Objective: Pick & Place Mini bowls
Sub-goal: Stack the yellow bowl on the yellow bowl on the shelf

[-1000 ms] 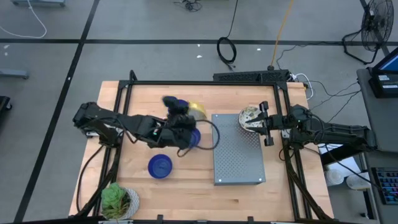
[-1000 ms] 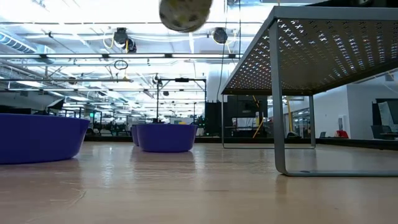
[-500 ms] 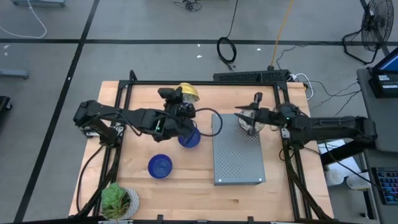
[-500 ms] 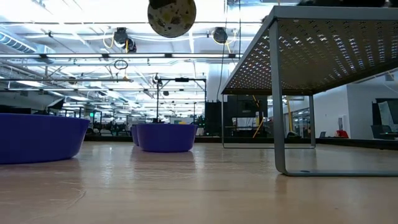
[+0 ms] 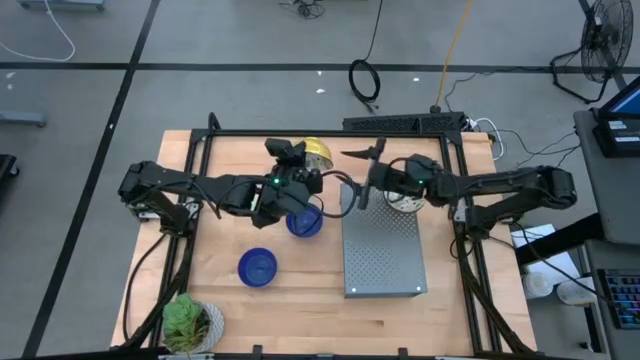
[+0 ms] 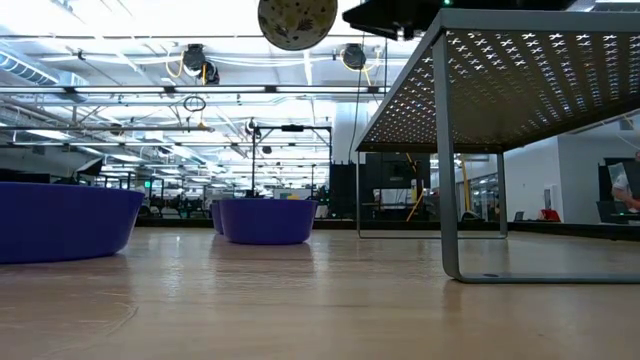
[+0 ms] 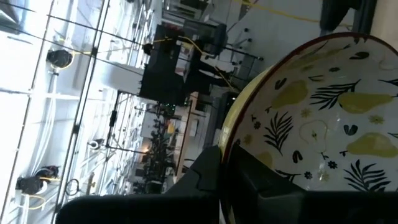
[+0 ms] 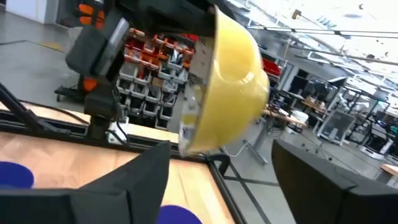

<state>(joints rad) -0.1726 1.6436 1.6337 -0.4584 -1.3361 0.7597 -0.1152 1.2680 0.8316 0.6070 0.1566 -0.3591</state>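
My left gripper [image 5: 297, 165] is shut on a mini bowl [image 5: 316, 152], yellow outside [image 8: 231, 74] and cream with leaf and pear prints inside [image 7: 323, 118]. It hangs high over the table's far middle [image 6: 297, 20]. My right gripper [image 5: 365, 175] stands open just right of it, its fingers [image 8: 137, 180] level with the bowl's yellow outside and apart from it. A patterned mini bowl [image 5: 403, 203] rests on the metal rack [image 5: 383, 255], partly under the right arm. Three blue mini bowls [image 5: 303, 222] [image 5: 257, 267] sit on the table. My left gripper holds the bowl by its rim [image 7: 227, 146], one finger inside the bowl and one outside. The fingers come about level from the table's left. The bowl is lifted clear of the table and tipped on its side, with its inside facing the left wrist.
The perforated grey rack [image 6: 500, 80] stands on legs at the right middle of the table. A potted green plant [image 5: 190, 322] sits at the near left corner. A black frame [image 5: 330, 135] runs along the table's far edge.
My right gripper has drawn away from the patterned bowl on the rack, which stays there, and swung toward the table's left, up to the held bowl. My left gripper has rolled and carried the yellow bowl a little toward the far edge.
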